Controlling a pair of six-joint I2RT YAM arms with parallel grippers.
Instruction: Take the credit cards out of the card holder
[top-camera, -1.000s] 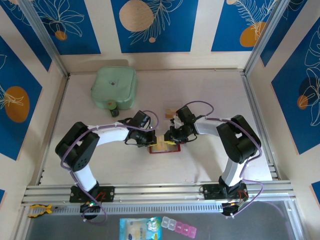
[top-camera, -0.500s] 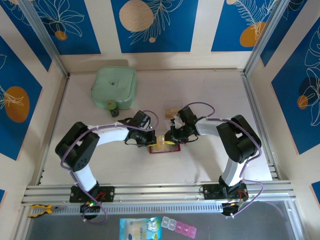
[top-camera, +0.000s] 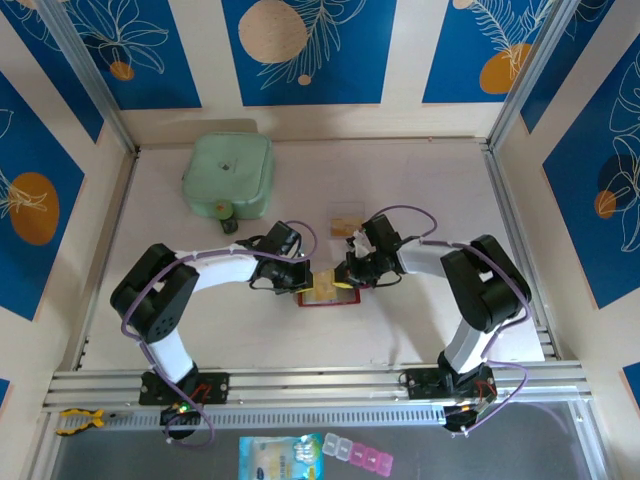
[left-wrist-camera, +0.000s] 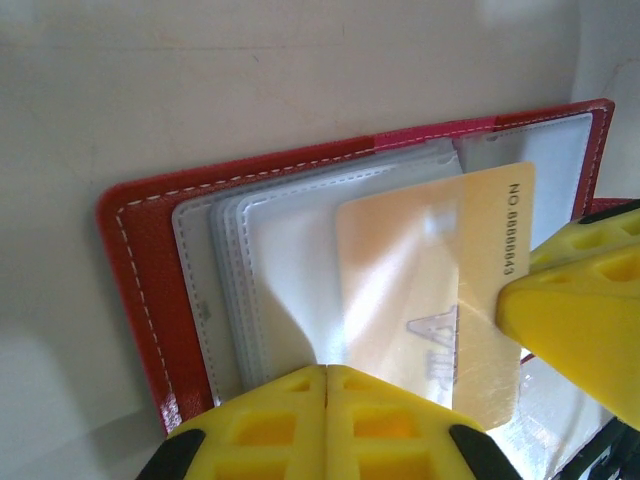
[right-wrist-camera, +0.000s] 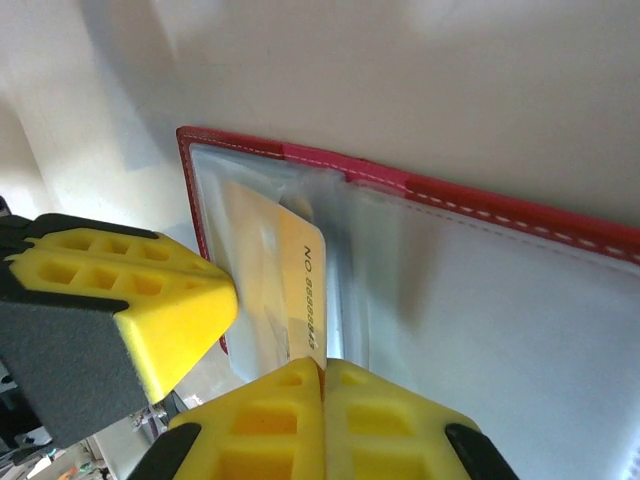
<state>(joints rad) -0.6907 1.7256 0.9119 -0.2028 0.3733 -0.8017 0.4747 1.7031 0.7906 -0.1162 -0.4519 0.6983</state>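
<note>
Your table (top-camera: 420, 180) is the biggest thing here, and everything below is placed from the card holder (left-wrist-camera: 140, 260), which lies open and flat on it between the two arms. The mint-green case (top-camera: 228, 175) sits well beyond the card holder and off to its left; leave it alone.

At the card holder's left side, your left gripper (left-wrist-camera: 327, 375) has its fingers pressed together with nothing between them, tips down at the holder's edge, apparently pinning it. At the holder's right side, your right gripper (right-wrist-camera: 322, 372) is closed too, and the exposed end of the gold card (left-wrist-camera: 400, 290) runs straight into the seam of its fingers, so it seems to have that end pinched.

The gold card is half out of a clear pocket in the card holder. Expect it to be light, stiff and slick, with the soft plastic sleeve dragging on it. Hold the bare end flat across its width and draw along the pocket's line; twisting may let it slip.

A small tan card (top-camera: 346, 221) lies just beyond the card holder.
</note>
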